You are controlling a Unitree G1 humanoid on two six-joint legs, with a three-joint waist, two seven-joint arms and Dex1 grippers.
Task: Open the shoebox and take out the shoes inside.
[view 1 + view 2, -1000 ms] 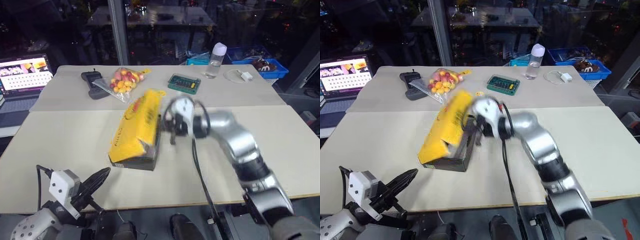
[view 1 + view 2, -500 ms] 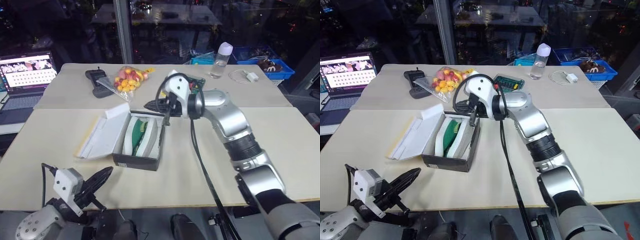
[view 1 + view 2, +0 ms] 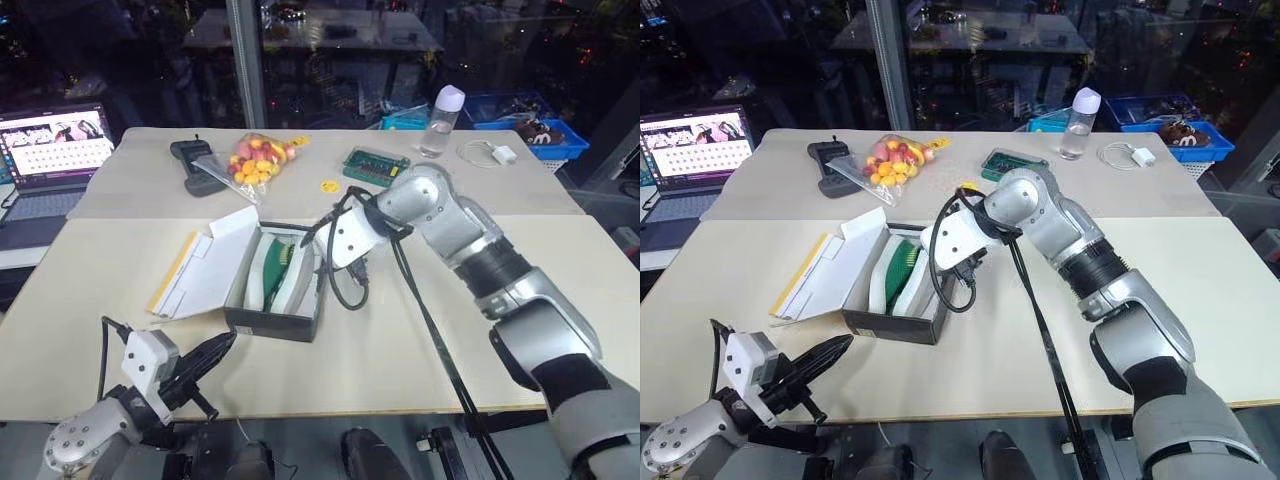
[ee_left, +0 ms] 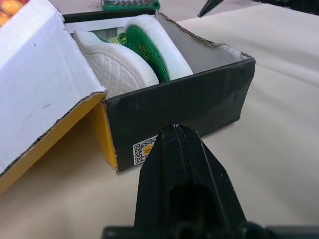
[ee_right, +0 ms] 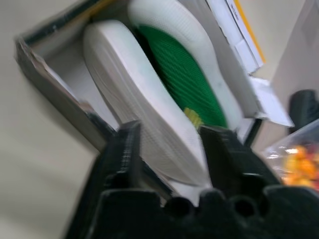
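The shoebox (image 3: 272, 322) stands open in the middle of the table, black-sided, with its yellow-edged lid (image 3: 205, 270) folded flat to the left, white inside up. The shoes (image 3: 281, 272), green with white soles, lie on their sides inside it. My right gripper (image 5: 169, 144) hovers open over the box's right side, its fingers apart either side of a white sole (image 5: 144, 124); I cannot tell whether they touch it. Near the table's front edge, my left gripper (image 3: 215, 350) is shut and empty, pointing at the box's black front wall (image 4: 189, 99).
At the back of the table lie a bag of colourful balls (image 3: 255, 160), a black remote (image 3: 195, 166), a flat green case (image 3: 375, 165), a water bottle (image 3: 440, 120) and a white cable (image 3: 490, 152). A laptop (image 3: 55, 150) sits at the far left.
The yellow lid has swung over to the left and now lies flat, showing the shoes. My right gripper has dropped over the box's right side and opened. The left gripper has kept still.
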